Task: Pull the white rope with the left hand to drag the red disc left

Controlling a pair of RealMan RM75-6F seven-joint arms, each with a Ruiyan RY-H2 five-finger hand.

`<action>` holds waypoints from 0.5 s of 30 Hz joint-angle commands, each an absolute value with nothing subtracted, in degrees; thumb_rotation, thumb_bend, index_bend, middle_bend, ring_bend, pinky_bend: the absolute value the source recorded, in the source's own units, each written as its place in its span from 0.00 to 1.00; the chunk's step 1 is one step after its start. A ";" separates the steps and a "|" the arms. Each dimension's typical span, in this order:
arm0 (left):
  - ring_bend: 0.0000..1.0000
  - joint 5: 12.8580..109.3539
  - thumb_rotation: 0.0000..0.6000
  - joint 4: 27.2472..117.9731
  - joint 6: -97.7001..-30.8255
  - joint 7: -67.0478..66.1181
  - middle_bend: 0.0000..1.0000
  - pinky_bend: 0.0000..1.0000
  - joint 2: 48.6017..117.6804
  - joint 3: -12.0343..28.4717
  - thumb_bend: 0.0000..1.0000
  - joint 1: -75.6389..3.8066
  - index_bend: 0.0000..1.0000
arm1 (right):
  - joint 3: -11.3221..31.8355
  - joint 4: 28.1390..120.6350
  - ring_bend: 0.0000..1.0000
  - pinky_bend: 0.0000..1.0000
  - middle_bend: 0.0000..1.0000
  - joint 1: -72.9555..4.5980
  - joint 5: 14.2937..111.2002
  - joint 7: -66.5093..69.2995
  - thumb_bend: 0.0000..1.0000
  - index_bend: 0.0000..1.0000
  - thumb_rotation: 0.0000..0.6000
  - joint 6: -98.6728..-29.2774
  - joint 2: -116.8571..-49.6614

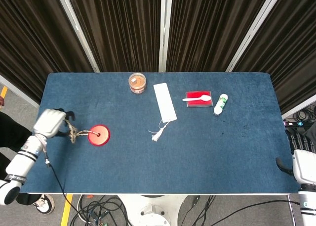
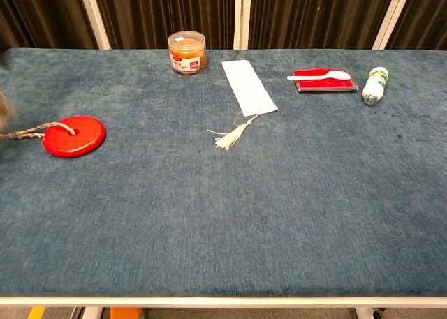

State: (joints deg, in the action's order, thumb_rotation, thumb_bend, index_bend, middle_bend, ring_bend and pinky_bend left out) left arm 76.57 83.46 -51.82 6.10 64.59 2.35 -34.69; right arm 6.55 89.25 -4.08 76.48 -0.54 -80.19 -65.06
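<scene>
A red disc [image 1: 98, 135] lies flat at the lower left of the blue counter [image 1: 207, 147]. The white rope [image 1: 76, 133] runs slack from its centre to the left hand [image 1: 50, 123], whose fingers are opening around it. At the frame's lower right, the right hand [image 1: 305, 165] shows only partly; I cannot tell its grip.

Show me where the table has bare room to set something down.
The whole near half of the table, below the red disc and tassel, is bare. So is the right end beyond the bottle. The far middle is crowded: jar, white strip, spoon.
</scene>
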 commanded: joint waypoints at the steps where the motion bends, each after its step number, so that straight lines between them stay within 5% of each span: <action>1: 0.00 82.67 1.00 87.82 -48.87 8.39 0.00 0.12 62.17 0.14 0.07 -36.69 0.07 | 6.51 89.01 0.00 0.00 0.00 -4.02 76.04 -0.38 0.21 0.00 1.00 -79.80 -64.91; 10: 0.00 83.91 1.00 89.54 -57.62 2.40 0.00 0.12 59.17 0.01 0.06 -32.31 0.07 | 6.50 88.50 0.00 0.00 0.00 -4.11 76.26 0.21 0.21 0.00 1.00 -79.75 -65.24; 15: 0.00 82.22 1.00 90.77 -72.39 -3.86 0.00 0.12 60.46 0.14 0.06 -23.36 0.07 | 6.39 88.78 0.00 0.00 0.00 -3.83 77.09 0.49 0.21 0.00 1.00 -80.66 -65.03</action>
State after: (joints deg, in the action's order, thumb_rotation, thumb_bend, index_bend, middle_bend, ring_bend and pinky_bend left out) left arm 82.97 89.79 -64.03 0.17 59.88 0.25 -29.09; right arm 6.41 88.69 -3.87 76.99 0.43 -80.57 -65.10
